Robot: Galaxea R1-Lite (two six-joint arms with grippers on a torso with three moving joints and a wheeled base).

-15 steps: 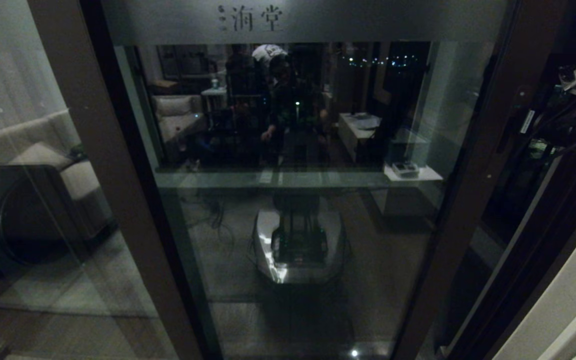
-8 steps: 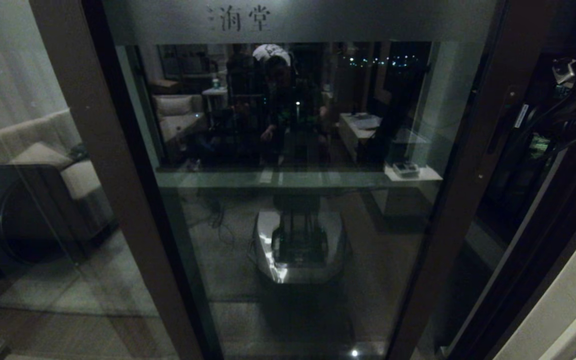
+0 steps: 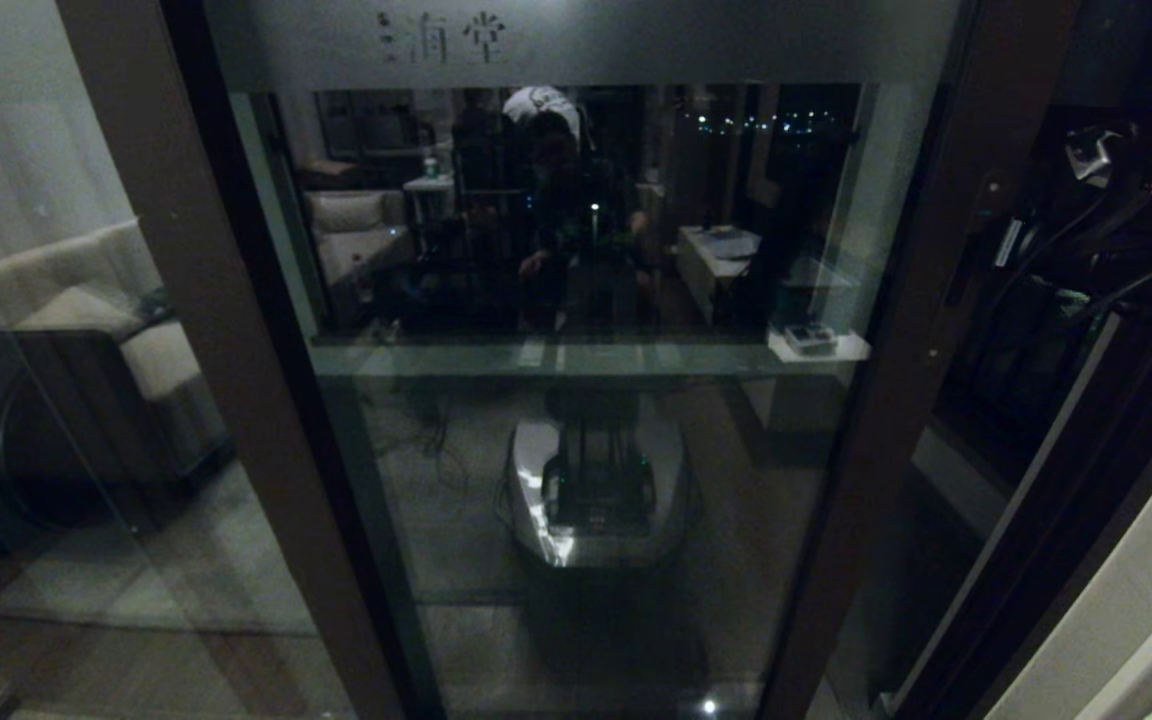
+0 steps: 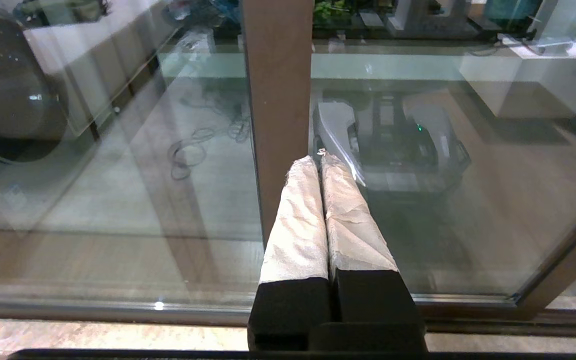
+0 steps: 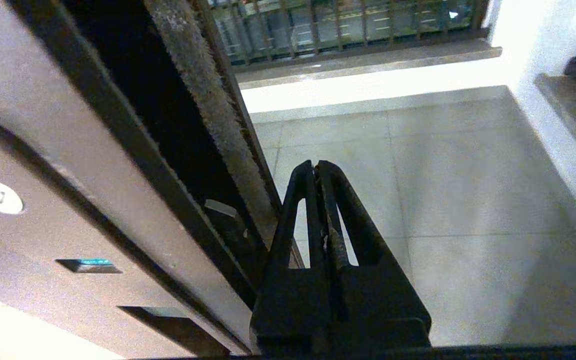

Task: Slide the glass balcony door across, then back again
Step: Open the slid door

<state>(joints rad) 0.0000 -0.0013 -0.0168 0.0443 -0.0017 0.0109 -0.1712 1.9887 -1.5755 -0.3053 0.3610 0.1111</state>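
Note:
The glass balcony door fills the head view, with a frosted top band bearing Chinese characters and a dark brown right stile. My right arm reaches in at the upper right, in the gap beside that stile. In the right wrist view the black right gripper is shut and empty, close beside the door's edge with its brush seal. The left gripper, wrapped in white, is shut, its tips at a brown upright frame member; whether they touch it I cannot tell.
A plain brown-framed pane stands on the left, with a dark round machine behind its glass. Beyond the gap lie the tiled balcony floor and railing bars. A pale wall borders the right.
The door has slid to the left: its characters and right stile shifted left and the gap on the right widened. My right arm moved left with it.

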